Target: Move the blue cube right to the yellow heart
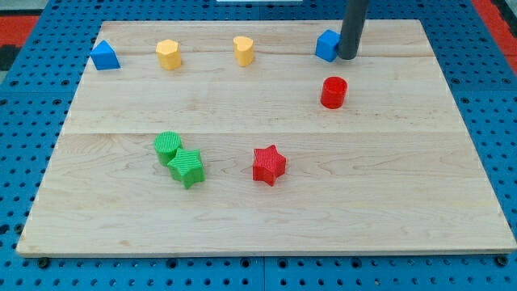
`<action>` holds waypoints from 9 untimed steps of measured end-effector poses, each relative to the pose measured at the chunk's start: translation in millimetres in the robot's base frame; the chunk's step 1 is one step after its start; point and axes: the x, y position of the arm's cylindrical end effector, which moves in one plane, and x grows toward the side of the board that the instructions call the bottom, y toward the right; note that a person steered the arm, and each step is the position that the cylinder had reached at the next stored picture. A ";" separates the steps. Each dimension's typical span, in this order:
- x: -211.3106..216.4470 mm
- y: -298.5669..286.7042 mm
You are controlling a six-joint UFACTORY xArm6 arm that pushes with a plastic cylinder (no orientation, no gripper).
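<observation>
Blue and surely light, stiff and slick on the wood, the cube (326, 45) touches our tip (346, 56) on its left, the heart (243, 50) farther left; we have no pincer, so we shove its right face.

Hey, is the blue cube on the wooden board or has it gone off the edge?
On. The blue cube sits fully on the wooden board, near its top edge, with my tip against its right side.
</observation>
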 end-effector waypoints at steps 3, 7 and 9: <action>-16.7 -79.8; 31.4 -121.2; 32.2 -140.0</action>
